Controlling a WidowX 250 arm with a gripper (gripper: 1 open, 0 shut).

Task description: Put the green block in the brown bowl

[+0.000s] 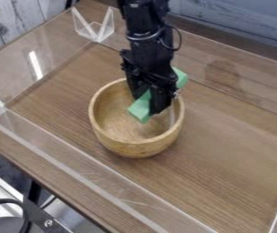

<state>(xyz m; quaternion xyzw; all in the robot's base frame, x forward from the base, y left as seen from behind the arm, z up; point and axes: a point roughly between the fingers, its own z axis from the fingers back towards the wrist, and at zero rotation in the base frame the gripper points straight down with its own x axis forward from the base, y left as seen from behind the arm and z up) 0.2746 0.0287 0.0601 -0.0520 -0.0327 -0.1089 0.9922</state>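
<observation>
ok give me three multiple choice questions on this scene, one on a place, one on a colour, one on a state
1. Where is the block?
A. over the bowl's hollow
B. on the table, left of the bowl
C. on the floor

2. What colour is the block?
A. red
B. green
C. blue

3. What is the tool doing?
A. hanging open and empty
B. gripping the block
C. gripping the bowl's rim

Answers: 1 A, the block hangs inside the rim; 2 B, it is bright green; 3 B, the black fingers clamp the block on both sides.
</observation>
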